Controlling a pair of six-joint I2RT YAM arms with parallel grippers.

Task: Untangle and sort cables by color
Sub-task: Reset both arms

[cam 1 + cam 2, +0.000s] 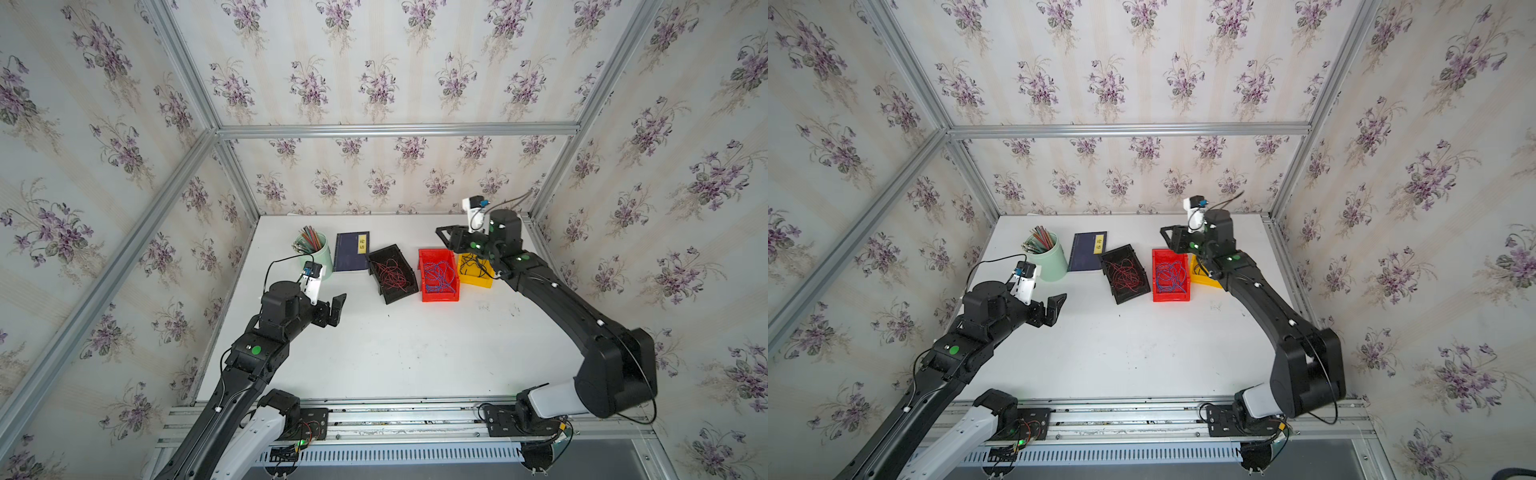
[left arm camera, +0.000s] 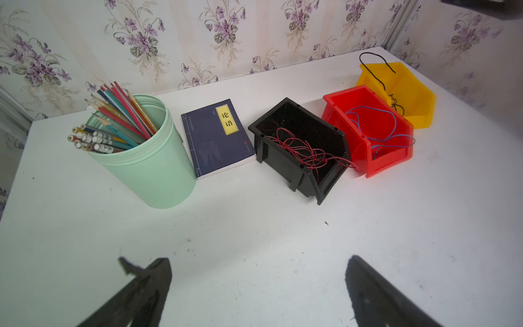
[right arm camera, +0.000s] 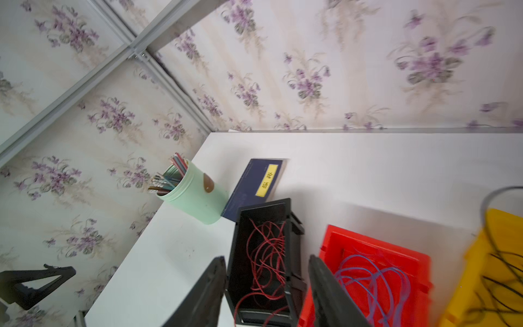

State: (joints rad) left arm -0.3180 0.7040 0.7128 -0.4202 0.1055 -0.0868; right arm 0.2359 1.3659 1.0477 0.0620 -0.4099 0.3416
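The right end effector point(image 3: 266, 259) has its jaws apart and grips nothing; the black bin point(image 3: 240, 226), holding red cables point(image 3: 266, 254), shows between them. Just beside the black bin is a red bin point(image 3: 396, 249) of blue cables point(image 3: 373, 280), and past that a yellow bin point(image 3: 503, 226) of black cables point(image 3: 503, 269). On the black bin's other side, a blue book point(image 3: 254, 181) and a green cup point(image 3: 198, 198) of pencils point(image 3: 169, 175) rest on the white bench point(image 3: 368, 175).

On the worktop point(image 1: 415, 353), near its back edge, a row runs left to right: a cup point(image 1: 326, 255) with pencils point(image 1: 311, 240) in it, a book point(image 1: 349, 257) flat just beside it, then left bin point(image 1: 400, 296), middle bin point(image 1: 439, 296) and right bin point(image 1: 476, 282), close together. Every bin holds cables point(image 1: 390, 272); one loops over the right bin's back wall.
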